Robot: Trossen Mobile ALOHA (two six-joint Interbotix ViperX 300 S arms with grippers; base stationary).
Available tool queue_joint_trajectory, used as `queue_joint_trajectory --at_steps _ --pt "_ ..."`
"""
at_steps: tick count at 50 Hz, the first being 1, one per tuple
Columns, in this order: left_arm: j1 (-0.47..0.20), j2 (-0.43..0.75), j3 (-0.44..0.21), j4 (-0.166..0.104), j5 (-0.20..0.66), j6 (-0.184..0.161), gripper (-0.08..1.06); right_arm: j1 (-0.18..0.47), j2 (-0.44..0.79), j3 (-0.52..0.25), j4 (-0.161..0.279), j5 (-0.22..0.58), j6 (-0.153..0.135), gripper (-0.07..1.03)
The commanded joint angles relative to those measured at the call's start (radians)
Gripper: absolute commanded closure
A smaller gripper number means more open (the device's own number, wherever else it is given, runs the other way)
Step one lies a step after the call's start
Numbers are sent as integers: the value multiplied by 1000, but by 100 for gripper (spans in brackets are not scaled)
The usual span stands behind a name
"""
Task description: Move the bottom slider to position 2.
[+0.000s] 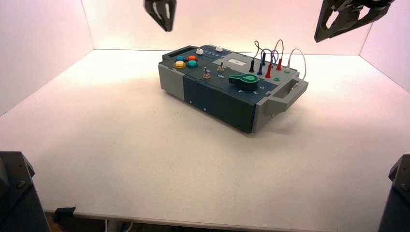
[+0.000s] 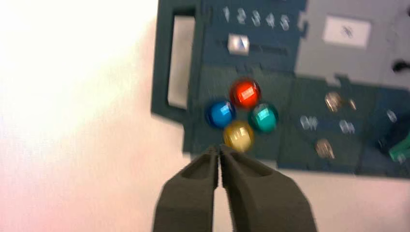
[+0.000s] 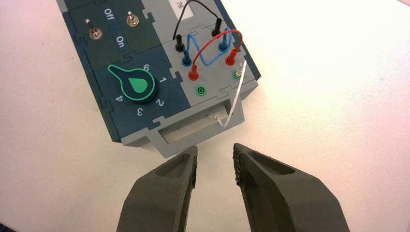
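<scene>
black left gripper, clenched on nothing, hovers beyond the box's far left edge.

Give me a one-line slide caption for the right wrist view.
The right hand open beside the box's grey handle, near the green-outlined knob and coloured wires.

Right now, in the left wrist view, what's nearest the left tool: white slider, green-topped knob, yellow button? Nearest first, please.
From the left tool:
1. Yellow button, beside its tip.
2. White slider, beyond the coloured buttons.
3. Green-topped knob, past the metal switches.
</scene>
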Motion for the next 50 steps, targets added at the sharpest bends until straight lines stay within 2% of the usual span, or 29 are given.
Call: queue_joint_trajectory --at_steps 1,6,10,13,20,27,38,50 --pt "17 51 -147 2 41 8 101 -3 0 -15 -3 -5 0 55" --pt "28 115 -249 2 72 20 101 -3 2 -17 -6 -6 -2 55" --pt "29 144 -284 -2 84 29 101 -3 2 -17 -8 -6 -2 55" --pt "28 222 -377 -9 133 41 101 -5 2 -18 -8 -6 -2 55" --pt "26 311 -483 -14 195 44 101 -5 6 -20 -11 -6 -2 55" --pt "17 359 -540 -29 233 51 101 -6 6 -20 -12 -5 -2 55" --pt "3 385 -594 -34 242 51 101 -6 6 -20 -12 -5 -2 55" --pt "-23 433 -657 -38 288 51 101 -6 6 -21 -12 -5 -2 55"
